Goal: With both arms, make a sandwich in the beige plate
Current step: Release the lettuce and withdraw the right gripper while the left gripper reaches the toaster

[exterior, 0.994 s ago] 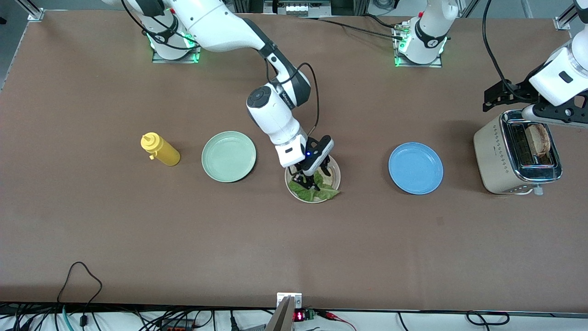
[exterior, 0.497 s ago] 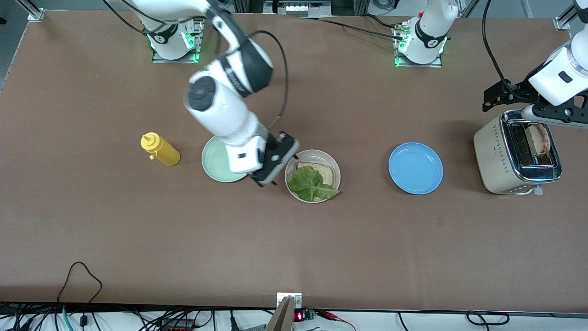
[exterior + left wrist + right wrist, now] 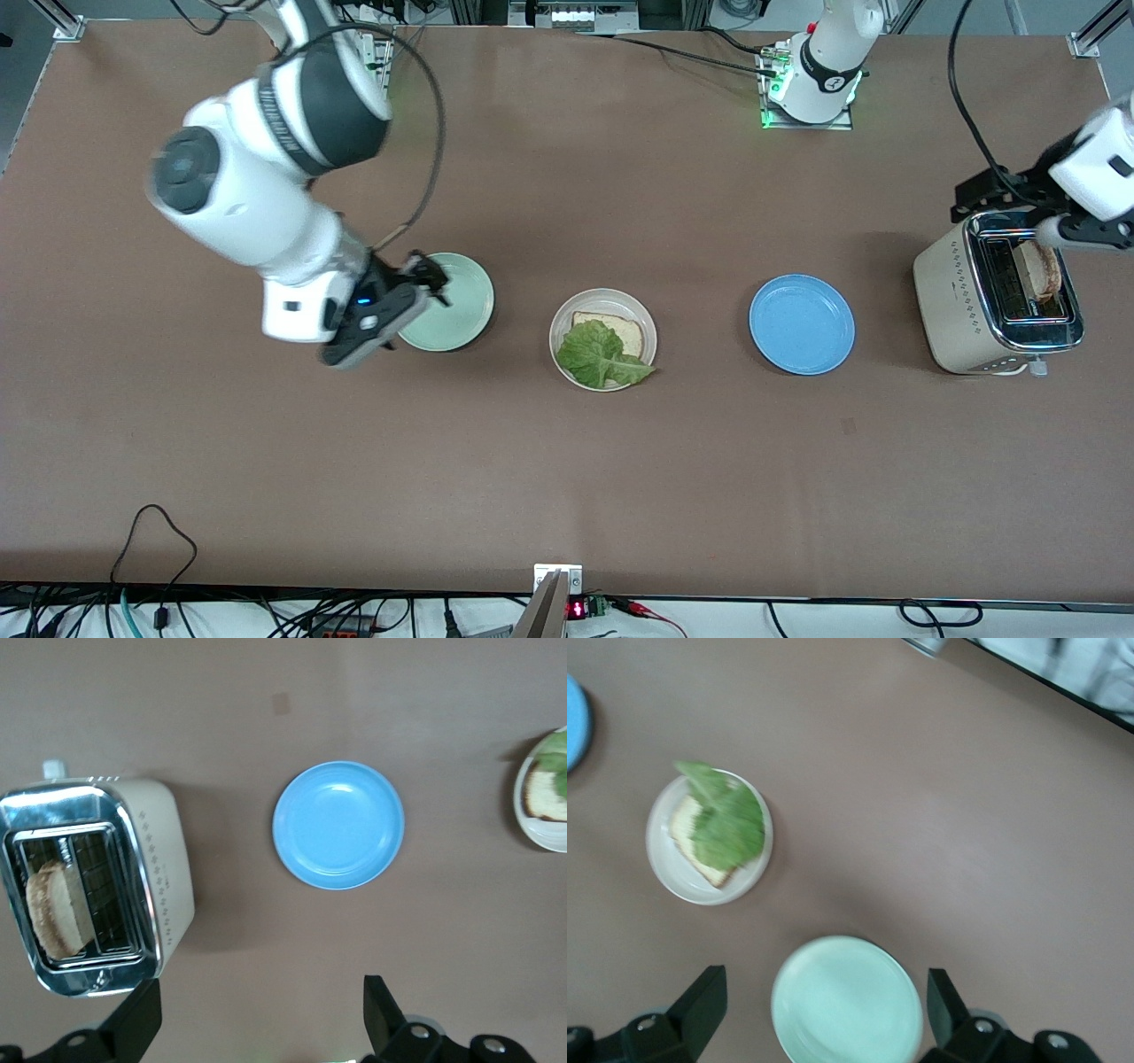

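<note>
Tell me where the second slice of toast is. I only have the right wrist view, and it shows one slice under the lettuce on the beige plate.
Observer: The second slice of toast stands in a slot of the toaster, at the left arm's end of the table.
Operator: Is the left end effector on it?
Observer: No. The left end effector hangs open over the toaster, holding nothing.
Operator: Anything between the toaster and the beige plate?
Observer: Only the blue plate, with nothing on it; it sits between the toaster and the beige plate.
</note>
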Controlling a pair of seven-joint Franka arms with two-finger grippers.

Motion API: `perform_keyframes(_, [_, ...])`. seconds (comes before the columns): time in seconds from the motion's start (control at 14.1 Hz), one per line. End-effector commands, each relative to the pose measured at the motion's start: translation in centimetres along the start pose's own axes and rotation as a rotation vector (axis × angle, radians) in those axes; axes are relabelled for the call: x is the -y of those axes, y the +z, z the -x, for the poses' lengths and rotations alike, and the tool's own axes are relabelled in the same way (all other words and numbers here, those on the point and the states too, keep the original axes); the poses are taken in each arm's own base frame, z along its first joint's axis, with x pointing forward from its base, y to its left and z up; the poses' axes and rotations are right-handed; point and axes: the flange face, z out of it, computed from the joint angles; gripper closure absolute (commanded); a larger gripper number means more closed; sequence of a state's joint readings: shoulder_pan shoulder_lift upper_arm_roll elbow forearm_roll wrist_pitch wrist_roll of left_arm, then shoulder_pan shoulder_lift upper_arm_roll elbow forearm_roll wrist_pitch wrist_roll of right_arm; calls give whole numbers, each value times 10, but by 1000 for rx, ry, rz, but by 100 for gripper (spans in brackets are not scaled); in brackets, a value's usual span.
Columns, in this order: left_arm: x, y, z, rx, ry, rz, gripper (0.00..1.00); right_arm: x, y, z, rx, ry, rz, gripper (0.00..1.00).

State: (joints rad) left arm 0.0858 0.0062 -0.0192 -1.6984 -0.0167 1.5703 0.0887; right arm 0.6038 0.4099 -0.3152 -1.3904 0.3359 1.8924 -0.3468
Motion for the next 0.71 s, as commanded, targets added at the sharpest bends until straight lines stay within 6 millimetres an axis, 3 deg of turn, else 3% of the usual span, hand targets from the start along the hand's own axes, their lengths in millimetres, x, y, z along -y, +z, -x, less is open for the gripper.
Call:
perform_keyframes(0.0, [36, 27, -14, 77, -46, -33, 0, -32, -23, 25, 53, 76, 47, 0])
perform_keyframes(0.21, [56, 71, -14, 273, -62, -75, 0, -74, -42, 42, 66, 151, 76, 0])
perform_keyframes(0.35, [72, 89, -21, 310, -62, -133, 0, -100, -52, 53, 60, 199, 98, 0])
perform_keyframes(0.43, [88, 89, -28, 284, -35, -158, 0, -108, -60, 60, 62, 219, 98, 0])
perform_keyframes(0.64, [106, 99, -50, 148, 96, -184, 0, -134, -81, 82, 85, 276, 101, 0])
